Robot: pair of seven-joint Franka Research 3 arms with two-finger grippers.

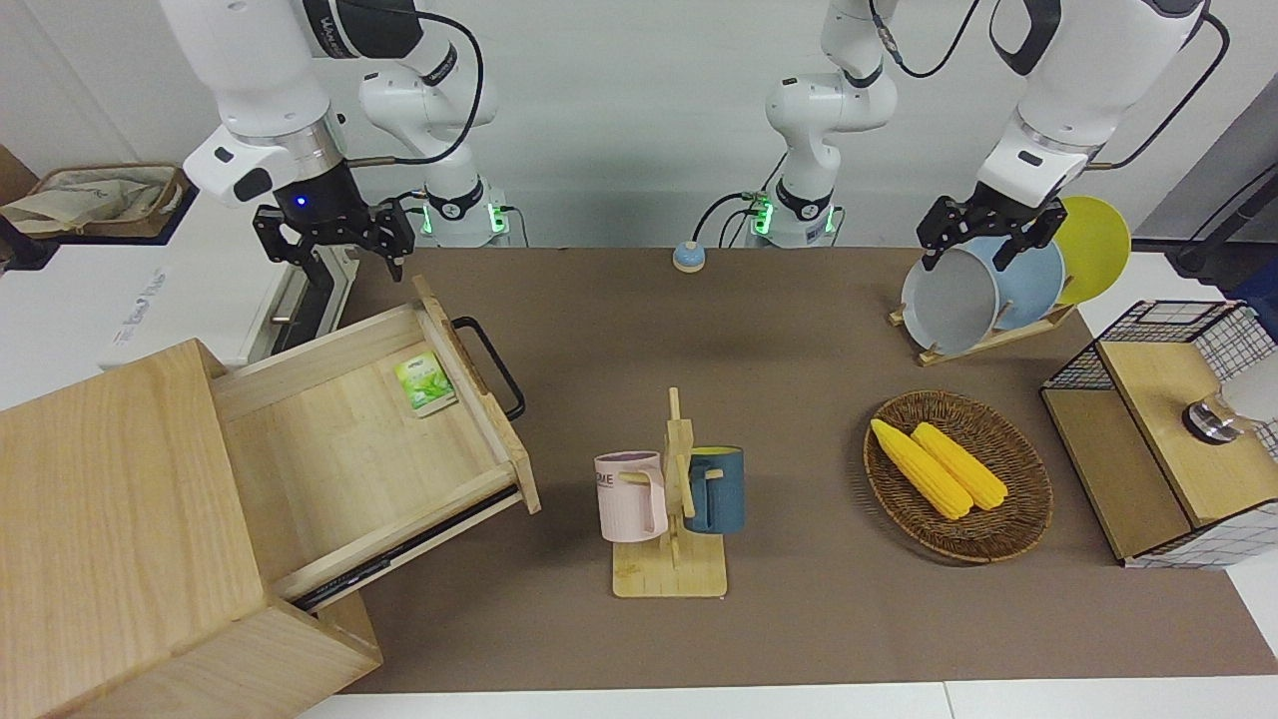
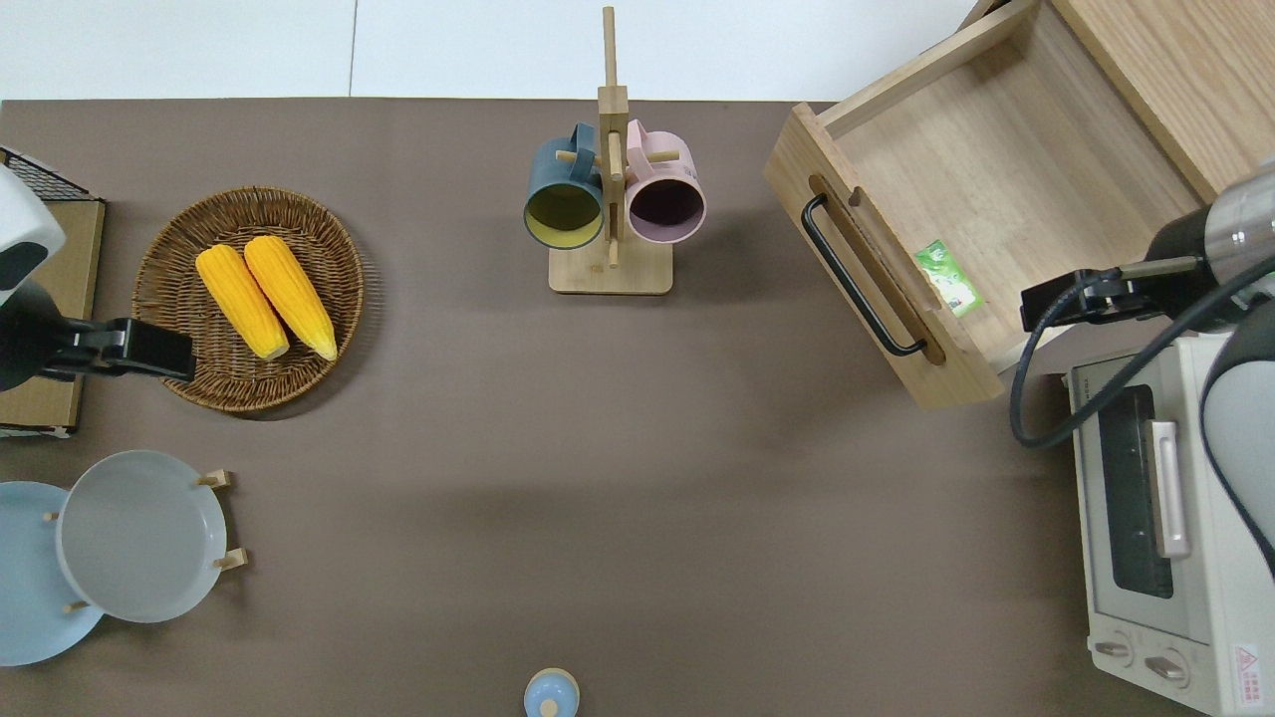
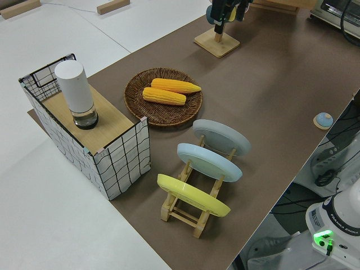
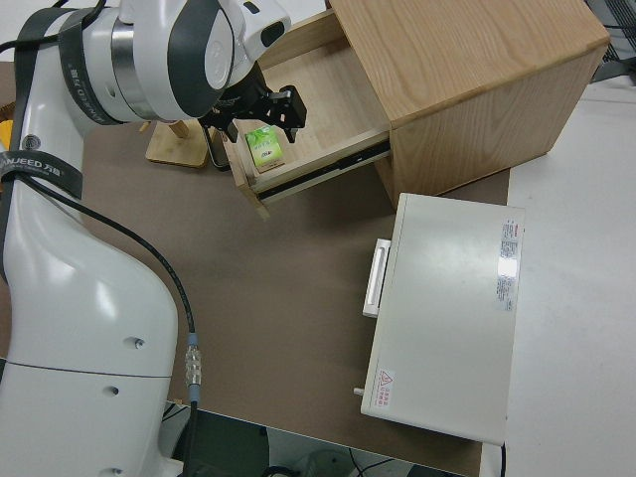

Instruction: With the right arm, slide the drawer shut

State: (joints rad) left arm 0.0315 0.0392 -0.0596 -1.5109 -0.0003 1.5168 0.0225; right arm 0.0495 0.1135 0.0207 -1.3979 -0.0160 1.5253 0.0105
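The pale-wood drawer stands pulled far out of the light-wood cabinet. Its black bar handle faces the middle of the table. A green packet lies inside by the front panel. My right gripper is open and empty, up in the air. In the overhead view my right gripper is over the side wall of the drawer nearest the robots, touching nothing. The right side view shows my right gripper above the packet. My left gripper is parked.
A white toaster oven stands next to the drawer, nearer the robots. A mug rack with two mugs is mid-table. A wicker basket of corn, a plate rack and a wire-mesh box are toward the left arm's end.
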